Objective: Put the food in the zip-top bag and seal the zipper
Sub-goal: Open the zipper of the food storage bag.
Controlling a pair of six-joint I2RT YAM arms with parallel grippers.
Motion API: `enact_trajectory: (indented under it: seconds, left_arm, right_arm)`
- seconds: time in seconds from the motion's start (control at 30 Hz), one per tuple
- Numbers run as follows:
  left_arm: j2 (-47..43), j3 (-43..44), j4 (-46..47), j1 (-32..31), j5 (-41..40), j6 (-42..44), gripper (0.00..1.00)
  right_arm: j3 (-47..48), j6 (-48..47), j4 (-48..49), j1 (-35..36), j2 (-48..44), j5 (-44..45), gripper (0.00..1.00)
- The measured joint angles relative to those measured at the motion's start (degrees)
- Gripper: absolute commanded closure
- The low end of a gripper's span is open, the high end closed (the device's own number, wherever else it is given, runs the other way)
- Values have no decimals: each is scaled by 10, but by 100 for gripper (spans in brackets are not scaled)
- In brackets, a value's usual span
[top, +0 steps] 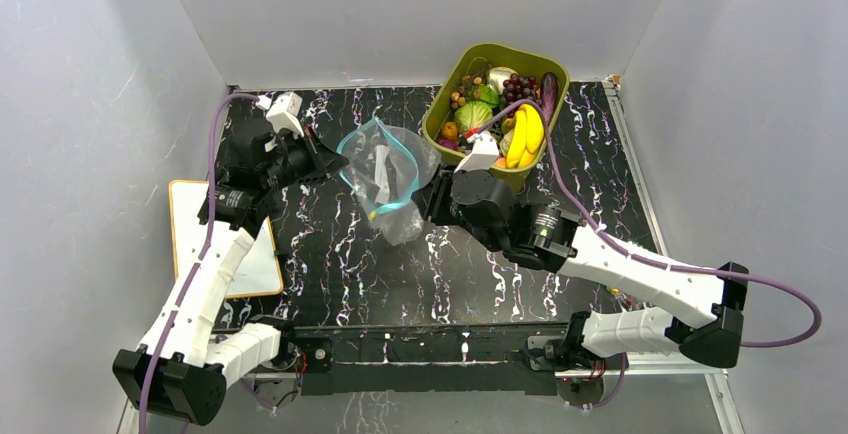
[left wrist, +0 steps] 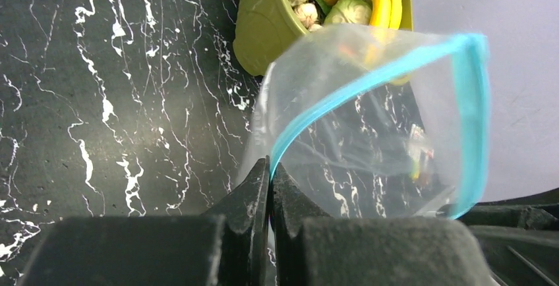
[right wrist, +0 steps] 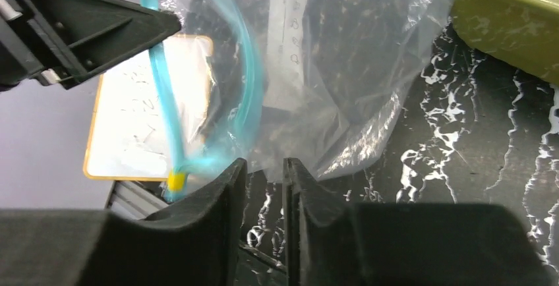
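Two arms meet over the bench (top: 340, 254) — zip-top bag (top: 395, 189) between them, food (top: 525, 134) in the tub (top: 520, 54) at one o'clock. Left wrist: left jaws clamp the bag's edge by the zipper (left wrist: 369, 78). Right wrist: right jaws narrowly apart — gripping nothing, bag just ahead.

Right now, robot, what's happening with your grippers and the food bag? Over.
Left gripper shut on zip-top bag rim beside zipper. Right gripper slightly open, at bag's edge. Food in green tub, none bagged. Nothing in the way.

One bag (top: 388, 176), one tub (top: 438, 112) — perhaps two bananas (top: 527, 136).
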Motion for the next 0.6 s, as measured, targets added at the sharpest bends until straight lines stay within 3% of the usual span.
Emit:
enact_trajectory:
  seconds: [0.13,0.33,0.6]
  left_arm:
    - [15,14,0,0,3,6,100]
    - [18,16,3,0,28,-3,100]
    - [10,21,-3,0,33,-4,100]
  right_arm:
    - [5,1,10,0,1,-5,39]
    - [83,-3,4,0,61,-5,21]
    - [181,-15,14,0,147,24,23]
